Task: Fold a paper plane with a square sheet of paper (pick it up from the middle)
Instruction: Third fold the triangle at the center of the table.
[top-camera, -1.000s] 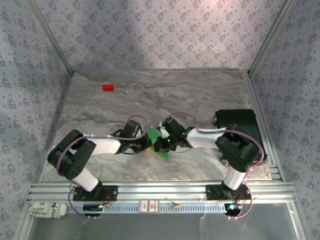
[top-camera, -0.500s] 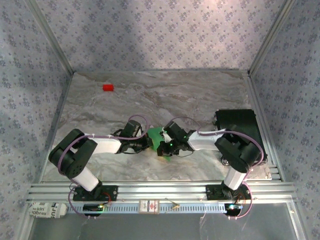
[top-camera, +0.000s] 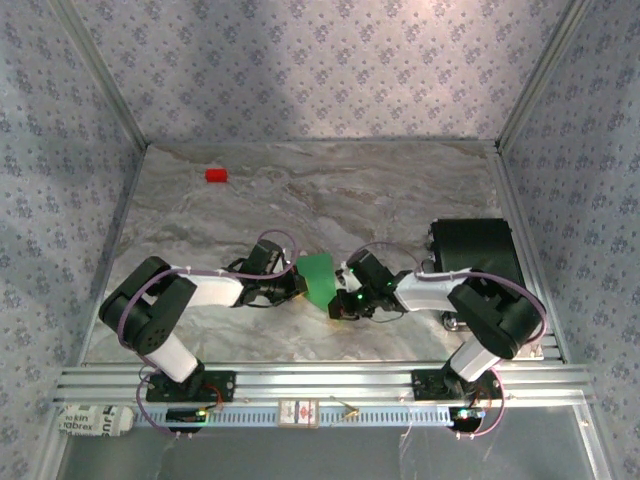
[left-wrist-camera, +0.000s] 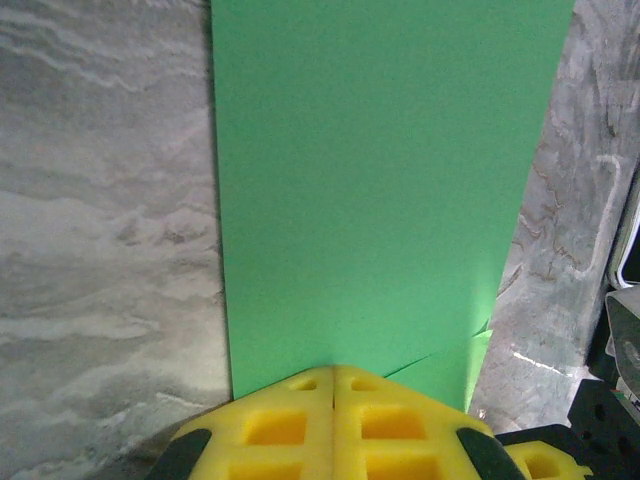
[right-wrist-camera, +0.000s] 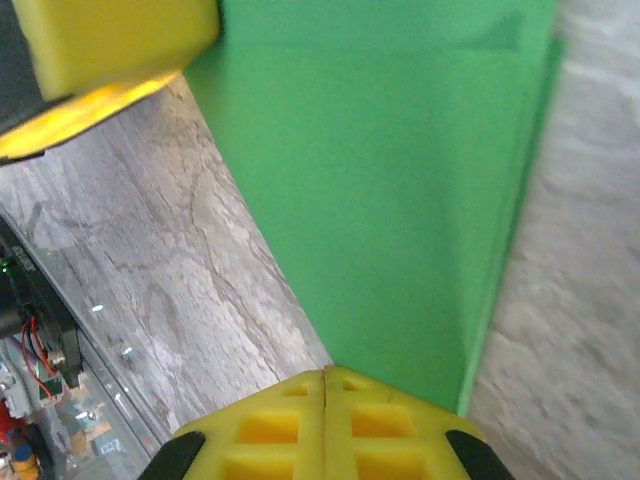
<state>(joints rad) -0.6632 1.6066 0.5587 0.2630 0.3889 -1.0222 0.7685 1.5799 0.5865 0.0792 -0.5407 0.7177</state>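
The green paper (top-camera: 318, 278) lies folded and flat on the marble table between my two grippers. In the left wrist view the paper (left-wrist-camera: 370, 180) is a tall strip with a lower layer peeking out at its bottom right. My left gripper (top-camera: 297, 284) is shut, and its yellow fingertips (left-wrist-camera: 300, 395) rest over the paper's near edge with nothing pinched between them. My right gripper (top-camera: 342, 302) is also shut, its tips (right-wrist-camera: 325, 372) resting on the paper's (right-wrist-camera: 390, 170) opposite edge. The left gripper's yellow finger (right-wrist-camera: 100, 60) shows at the top left of the right wrist view.
A small red block (top-camera: 216, 175) sits at the far left of the table. A black box (top-camera: 475, 248) stands at the right edge behind the right arm. Metal rails (top-camera: 310, 380) run along the table's near edge.
My right gripper has slid right and towards the near edge, off the middle of the paper, uncovering more green. The left gripper has stayed put.
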